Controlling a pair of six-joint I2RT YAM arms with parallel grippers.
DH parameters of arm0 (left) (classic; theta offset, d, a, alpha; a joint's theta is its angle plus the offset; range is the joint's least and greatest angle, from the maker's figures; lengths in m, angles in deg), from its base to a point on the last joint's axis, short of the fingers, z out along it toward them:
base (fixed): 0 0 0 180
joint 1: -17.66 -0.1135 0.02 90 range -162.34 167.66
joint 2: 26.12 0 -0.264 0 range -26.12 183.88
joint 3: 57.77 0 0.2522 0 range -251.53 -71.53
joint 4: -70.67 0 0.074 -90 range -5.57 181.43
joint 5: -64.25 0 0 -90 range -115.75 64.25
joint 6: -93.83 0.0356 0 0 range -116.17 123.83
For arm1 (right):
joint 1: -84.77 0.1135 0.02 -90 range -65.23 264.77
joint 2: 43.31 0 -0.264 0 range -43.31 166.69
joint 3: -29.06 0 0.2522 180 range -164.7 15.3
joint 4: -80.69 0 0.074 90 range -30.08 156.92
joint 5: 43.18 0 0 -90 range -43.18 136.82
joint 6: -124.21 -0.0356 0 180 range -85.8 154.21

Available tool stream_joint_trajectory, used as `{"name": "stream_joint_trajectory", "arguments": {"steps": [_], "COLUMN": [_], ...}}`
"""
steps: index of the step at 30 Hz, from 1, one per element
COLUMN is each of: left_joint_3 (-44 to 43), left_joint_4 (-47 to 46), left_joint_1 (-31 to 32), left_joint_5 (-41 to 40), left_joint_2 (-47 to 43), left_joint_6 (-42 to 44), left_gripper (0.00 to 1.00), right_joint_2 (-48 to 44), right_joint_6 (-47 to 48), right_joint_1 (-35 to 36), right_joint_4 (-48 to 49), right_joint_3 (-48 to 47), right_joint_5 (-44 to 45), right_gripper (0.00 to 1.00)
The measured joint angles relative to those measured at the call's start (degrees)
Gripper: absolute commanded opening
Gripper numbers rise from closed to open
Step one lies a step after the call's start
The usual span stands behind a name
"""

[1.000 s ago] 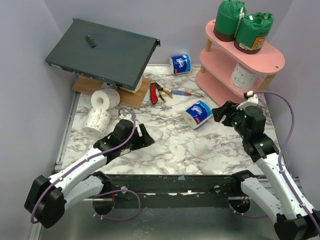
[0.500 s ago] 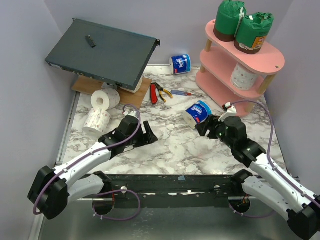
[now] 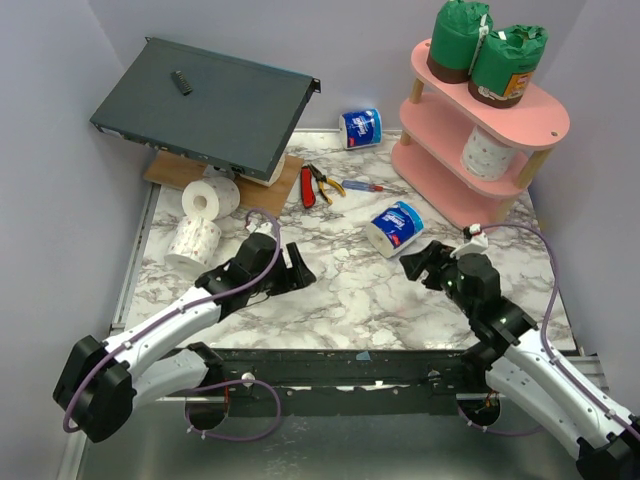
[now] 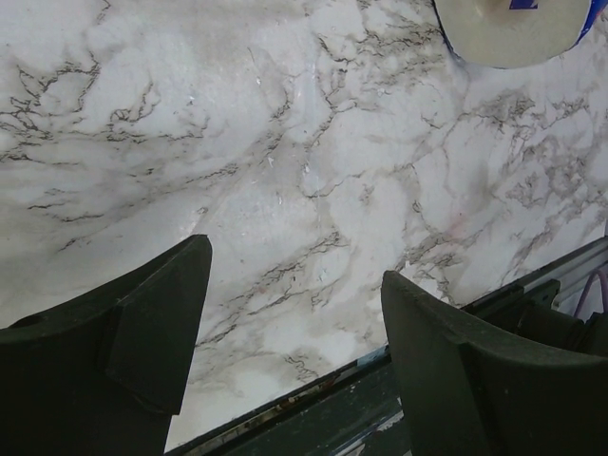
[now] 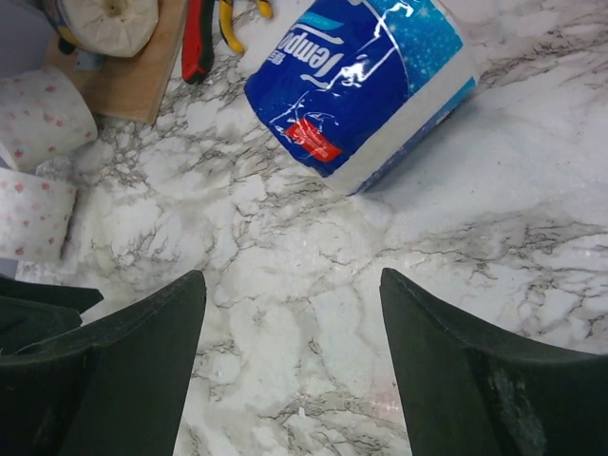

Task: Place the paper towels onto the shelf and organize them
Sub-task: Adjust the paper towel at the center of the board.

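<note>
Rolls counted: five in plain sight, one on the shelf [image 3: 545,122] and four off it. Two green bags [image 3: 458,42] stand upright and touching on the top tier. One patterned roll [image 3: 487,152] sits on the middle tier, partly behind a post. Two blue rolls [image 3: 396,228] lie on their sides on the surface [image 3: 340,295]: one near the back wall between box [image 3: 205,108] and shelf, the other mid-surface, just ahead of the right tool [image 3: 422,260] and not touching it. Two white rolls [image 3: 211,198] sit together at the left, beside the board [image 3: 285,190] that carries the box. One red-handled tool [image 3: 308,187] lies by the board, with yellow-handled pliers against it and a slim item beside, too small to name. Tools counted: two. The left tool [image 3: 298,270] has its jaws wide apart over bare marble with nothing between them, and the right tool likewise stands wide and empty. Obstructions: a pale shape under the box's near edge is mostly covered, and whether it is a sixth roll cannot be told. The top board covers much of the shelf's lower tiers. The left wrist view shows only the pale end of a blue roll, cut off at the top edge. The right wrist view shows the near blue roll cut off at the top edge, and other rolls clipped at its left edge and top-left corner.
</note>
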Motion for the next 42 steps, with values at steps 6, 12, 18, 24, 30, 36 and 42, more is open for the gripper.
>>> {"name": "stream_joint_trajectory", "arguments": {"steps": [6,12,18,24,30,36,42], "left_joint_3": [4.42,5.97,5.97,6.19,7.26,7.87,7.85], "left_joint_4": [-1.77,-3.87,-3.34,-2.8,-2.8,-3.39,-4.79], "left_joint_1": [0.0,0.0,0.0,0.11,0.26,0.26,0.37], "left_joint_5": [0.02,0.07,0.11,0.17,0.22,0.92,2.1], "left_joint_2": [-6.84,-10.01,-9.2,-10.49,-11.74,-11.17,-10.1], "left_joint_6": [0.37,0.39,0.39,0.35,0.33,0.28,0.37], "left_gripper": [0.78,0.78,0.78,0.78,0.78,0.77,0.77], "right_joint_2": [-3.13,2.91,18.45,27.15,32.83,38.86,43.89], "right_joint_6": [-2.73,-4.42,-4.39,-3.74,-2.54,-0.85,0.83], "right_joint_1": [0.0,0.0,-0.31,-4.0,-10.34,-12.81,-12.76], "right_joint_4": [1.33,5.51,11.74,17.77,20.81,24.37,28.02], "right_joint_3": [3.89,2.95,-3.15,-7.56,-10.99,-13.03,-13.0], "right_joint_5": [2.43,10.05,13.6,13.57,11.28,7.41,2.14], "right_gripper": [0.85,0.91,0.92,0.92,0.91,0.89,0.87]}}
